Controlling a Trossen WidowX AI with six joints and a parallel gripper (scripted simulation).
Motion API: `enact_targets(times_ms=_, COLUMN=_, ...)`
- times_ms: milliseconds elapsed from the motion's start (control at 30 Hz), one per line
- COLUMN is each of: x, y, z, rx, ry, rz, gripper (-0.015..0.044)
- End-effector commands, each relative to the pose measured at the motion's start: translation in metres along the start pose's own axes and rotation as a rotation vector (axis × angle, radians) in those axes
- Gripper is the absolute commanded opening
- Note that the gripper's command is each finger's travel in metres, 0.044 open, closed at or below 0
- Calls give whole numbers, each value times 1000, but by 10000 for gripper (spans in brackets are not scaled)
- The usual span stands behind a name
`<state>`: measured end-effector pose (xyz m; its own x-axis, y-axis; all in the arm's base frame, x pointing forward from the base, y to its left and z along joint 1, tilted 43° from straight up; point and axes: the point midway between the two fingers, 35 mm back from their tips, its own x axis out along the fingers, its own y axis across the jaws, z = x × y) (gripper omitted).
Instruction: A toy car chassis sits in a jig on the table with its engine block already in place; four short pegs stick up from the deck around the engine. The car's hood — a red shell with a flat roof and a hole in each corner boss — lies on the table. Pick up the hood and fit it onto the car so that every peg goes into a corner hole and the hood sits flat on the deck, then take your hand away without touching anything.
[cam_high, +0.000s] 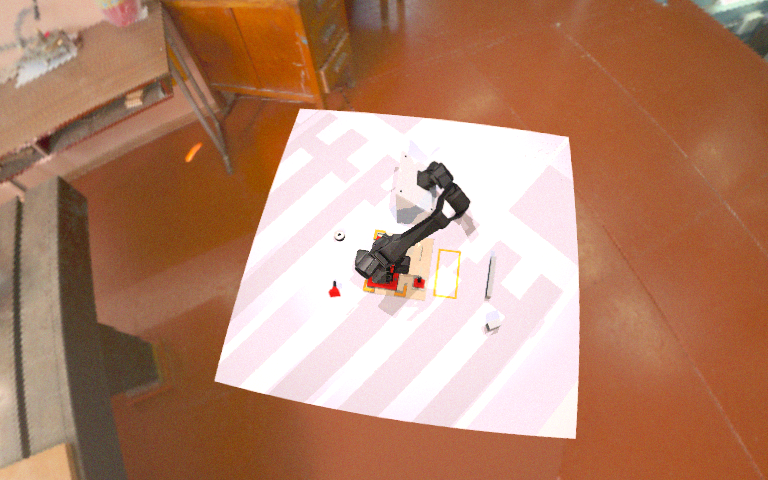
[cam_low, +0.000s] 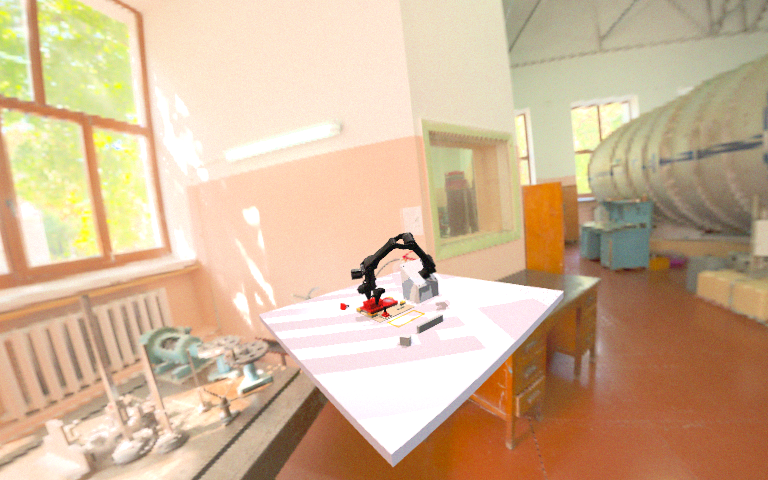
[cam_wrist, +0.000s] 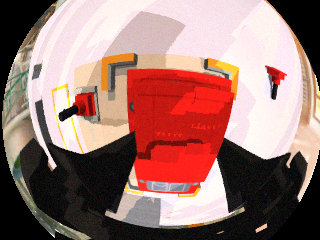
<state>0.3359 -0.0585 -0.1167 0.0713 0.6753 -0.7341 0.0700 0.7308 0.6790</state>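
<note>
The red hood (cam_wrist: 182, 117) lies between the two black fingers of my gripper (cam_wrist: 179, 137) (cam_high: 387, 272) (cam_low: 377, 297) in the wrist view. The gripper is shut on the hood's sides, directly over the car. The red chassis (cam_high: 383, 285) is mostly hidden under the hood and the arm. A grey front panel (cam_wrist: 169, 187) shows past the hood's lower end in the wrist view. The tan jig board (cam_wrist: 102, 122) (cam_high: 419, 266) has orange corner brackets around the car. The pegs, the engine block and the corner holes are hidden, and I cannot tell whether the hood touches the deck.
A red piece with a black stem (cam_wrist: 87, 105) (cam_high: 418, 282) sits on the board beside the car. Another red piece (cam_wrist: 276, 73) (cam_high: 334, 291) (cam_low: 343, 306) lies off the board. A grey bar (cam_high: 491, 277) (cam_low: 429, 323), a small block (cam_high: 493, 323) (cam_low: 404, 341) and a large pale box (cam_high: 408, 186) stand around.
</note>
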Motion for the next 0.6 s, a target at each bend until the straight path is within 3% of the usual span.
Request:
enact_targets(times_ms=0, x=2, y=0, z=0, rx=5, ry=-2, rz=3, gripper=0)
enact_targets(times_ms=433, x=4, y=0, z=0, rx=0, ry=0, rz=0, gripper=0)
enact_targets(times_ms=567, x=4, y=0, z=0, rx=0, ry=0, rz=1, gripper=105)
